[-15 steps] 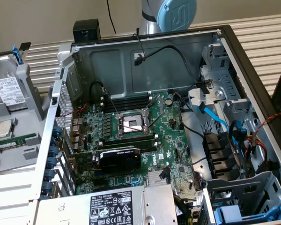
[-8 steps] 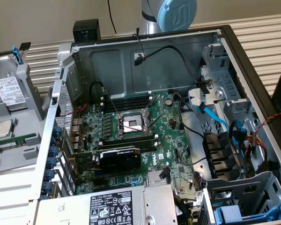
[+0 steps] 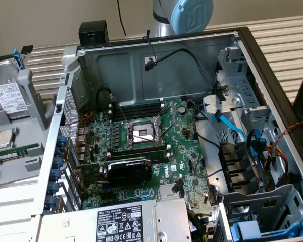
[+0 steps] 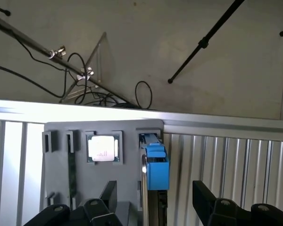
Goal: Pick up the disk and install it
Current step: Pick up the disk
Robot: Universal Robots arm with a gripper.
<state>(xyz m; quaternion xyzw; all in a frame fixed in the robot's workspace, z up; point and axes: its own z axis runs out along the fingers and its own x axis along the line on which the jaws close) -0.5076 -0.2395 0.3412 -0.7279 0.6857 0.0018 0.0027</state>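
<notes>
The disk, silver with a white barcode label and a blue carrier frame, stands on edge in a grey holder at the exterior view's left, outside the computer case. The wrist view sees the disk edge-on, blue frame end towards the camera. My gripper is open, its two dark fingers standing wide on either side of the disk's line and apart from it, with nothing held. The arm's blue joint is behind the case's far wall.
The grey holder also carries a square silver processor chip and a memory stick. The open computer case holds the motherboard, cables and grey drive bays at the exterior view's right. A second blue-framed drive sits at the case's near right corner.
</notes>
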